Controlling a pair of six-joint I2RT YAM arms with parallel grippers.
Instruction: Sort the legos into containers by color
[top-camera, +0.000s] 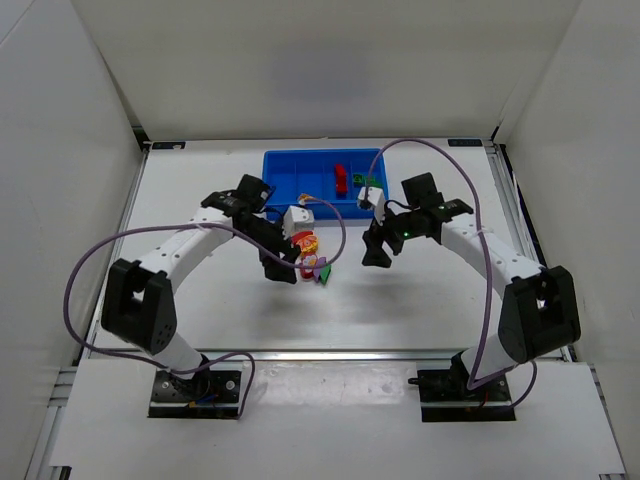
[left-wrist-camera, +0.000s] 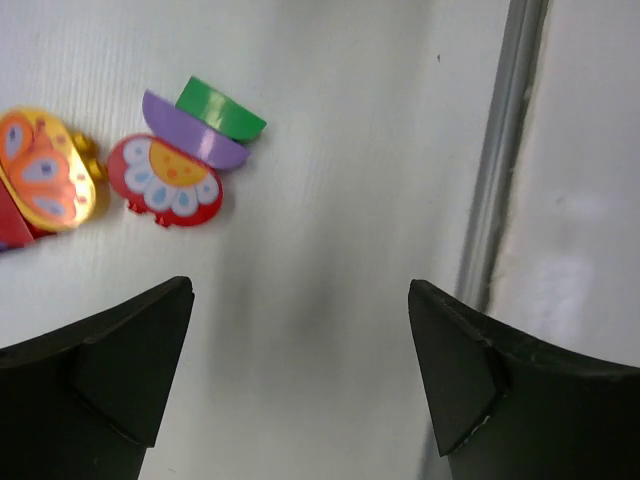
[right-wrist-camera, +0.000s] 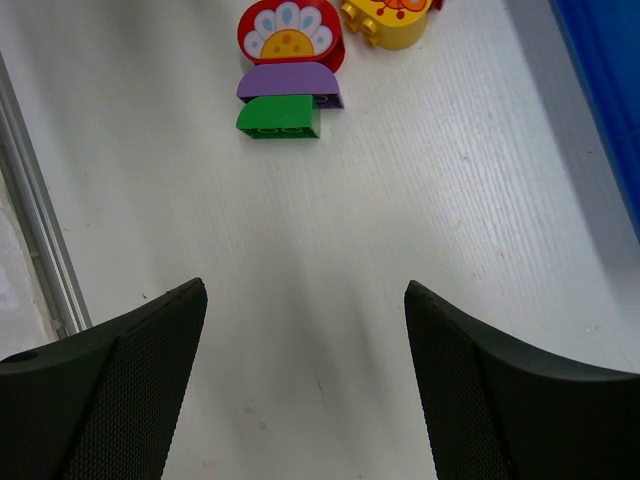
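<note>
Nearest us, left gripper (left-wrist-camera: 300, 295): jaws spread, empty. Right gripper (right-wrist-camera: 305, 292): likewise released, empty. Between them on the table (top-camera: 400, 310) we log a cluster: red flower lego (left-wrist-camera: 165, 182), purple lego (left-wrist-camera: 195, 135) touching green lego (left-wrist-camera: 222, 108), yellow lego (left-wrist-camera: 45, 170) beside. Tray (top-camera: 272, 170) behind holds a red brick (top-camera: 341, 178).

**White arms, black joints, lilac cables**

The left arm (top-camera: 180, 250) and right arm (top-camera: 500, 262) are both wearing white shells between chunky black joint housings. A lilac cable (top-camera: 75, 275) is looping off each. The left pincer (top-camera: 283, 268) and right pincer (top-camera: 376, 255) are showing matte black wedge fingers (right-wrist-camera: 120, 390), the right pair finely mesh-textured. Black base plates (top-camera: 195, 393) are anchoring both.
</note>
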